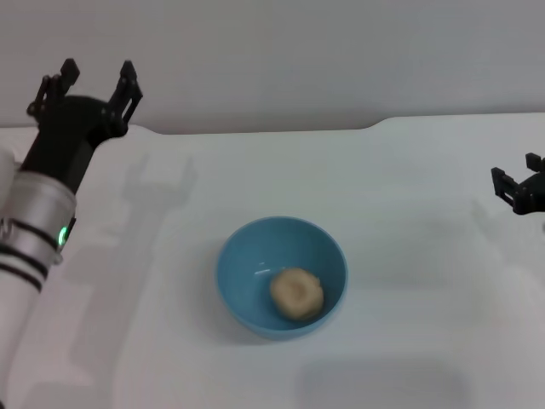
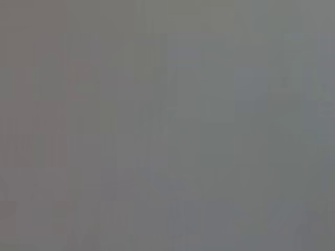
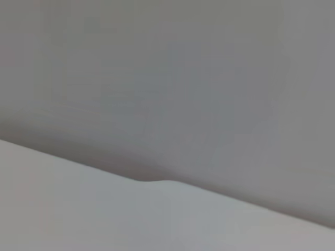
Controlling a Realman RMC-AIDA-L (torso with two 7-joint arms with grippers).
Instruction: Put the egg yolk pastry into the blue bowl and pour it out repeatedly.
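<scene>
The blue bowl [image 1: 282, 274] stands upright on the white table [image 1: 409, 213], near the middle front in the head view. The egg yolk pastry [image 1: 296, 294], a tan-beige ball, lies inside the bowl toward its front right. My left gripper [image 1: 94, 81] is raised at the far left, high above the table's back edge, fingers spread open and empty. My right gripper [image 1: 521, 183] is at the far right edge, partly cut off, open and empty. Both are far from the bowl. The wrist views show neither the bowl nor the pastry.
The table's back edge meets a grey wall [image 1: 298, 51]; a small step in that edge shows in the head view [image 1: 375, 124] and in the right wrist view [image 3: 152, 180]. The left wrist view shows only plain grey.
</scene>
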